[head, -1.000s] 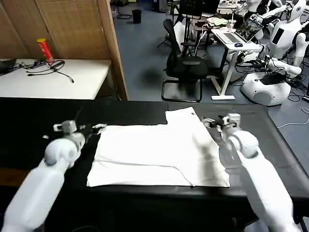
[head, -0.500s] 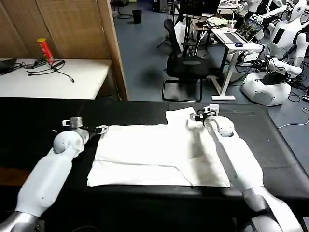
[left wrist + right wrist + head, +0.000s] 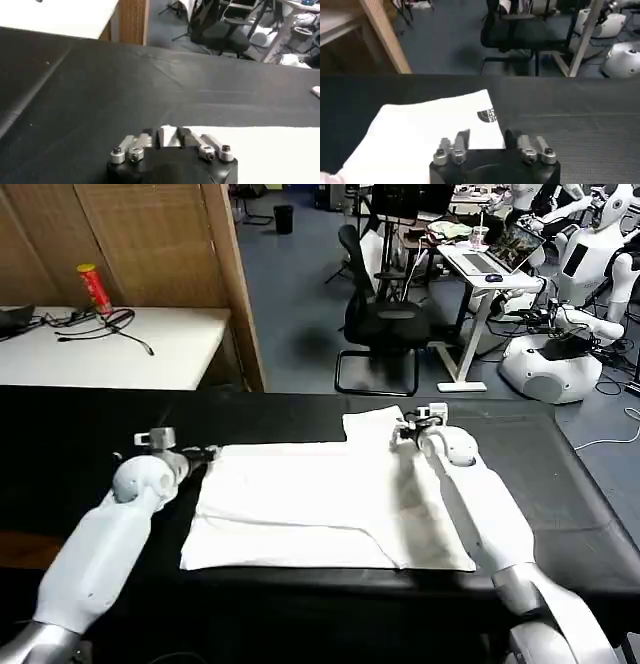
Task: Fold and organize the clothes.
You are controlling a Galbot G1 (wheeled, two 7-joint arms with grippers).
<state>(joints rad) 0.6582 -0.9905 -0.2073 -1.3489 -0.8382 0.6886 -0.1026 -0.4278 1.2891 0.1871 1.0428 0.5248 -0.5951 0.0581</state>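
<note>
A black table (image 3: 300, 409) stretches across the room in front of the robot, and a white T-shirt (image 3: 330, 499) lies flat on it, folded into a wide rectangle near the table's centre, with one sleeve flap sticking out toward 1 o'clock. At about 9 o'clock from the shirt, the left gripper (image 3: 200, 453) sits low at the shirt's far left corner. In the left wrist view the left gripper's two metal fingers (image 3: 192, 137) are drawn close together, with a small peak of white cloth caught between them, so it is clenched on the shirt's corner (image 3: 167, 135); the rest of the shirt's edge runs away flat across the dark tabletop. The white left arm reaches in from 7 o'clock. On the other side, the right gripper (image 3: 402, 430) rests at the sleeve flap, at about 1 o'clock from the shirt's middle, its white arm lying across the shirt's right side from 5 o'clock. In the right wrist view its fingers (image 3: 461, 140) are closing, one over the white cloth and the other over bare table just beside the flap's edge, where a small dark printed logo (image 3: 485, 116) sits near the corner.
</note>
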